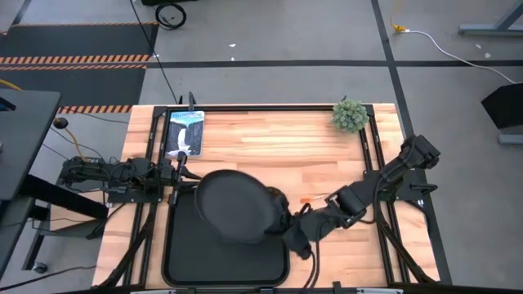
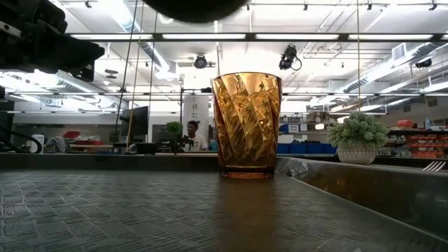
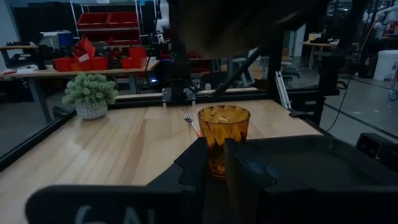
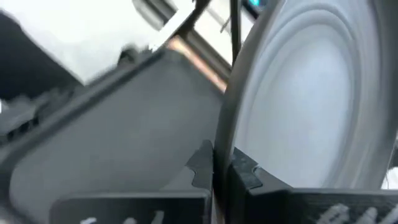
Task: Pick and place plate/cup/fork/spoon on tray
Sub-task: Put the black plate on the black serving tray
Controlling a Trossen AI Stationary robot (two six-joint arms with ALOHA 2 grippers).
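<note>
The left gripper [image 1: 181,174] is seen at the table's left side, just beside the tray's [image 1: 178,260] far left corner; its fingers [image 3: 196,163] are nearly closed on empty air, with only a thin gap left between them. Beyond those fingers the cup [image 3: 223,137] is seen upright, and the fork [image 3: 189,121] lies on the wood behind it. From the low view the cup [image 2: 246,126] is shown standing at the tray's [image 2: 126,210] far edge; it rests on the tray, just inside the rim.

The plate [image 1: 234,206] is held in the air over the tray's far half, hiding the cup from above. Its right edge is clamped by the right gripper [image 1: 286,235], whose fingers [image 4: 202,167] are pinched on the rim of the plate [image 4: 317,93], with the tray [image 4: 118,124] below. A plant [image 1: 350,115] stands at the table's far right.
</note>
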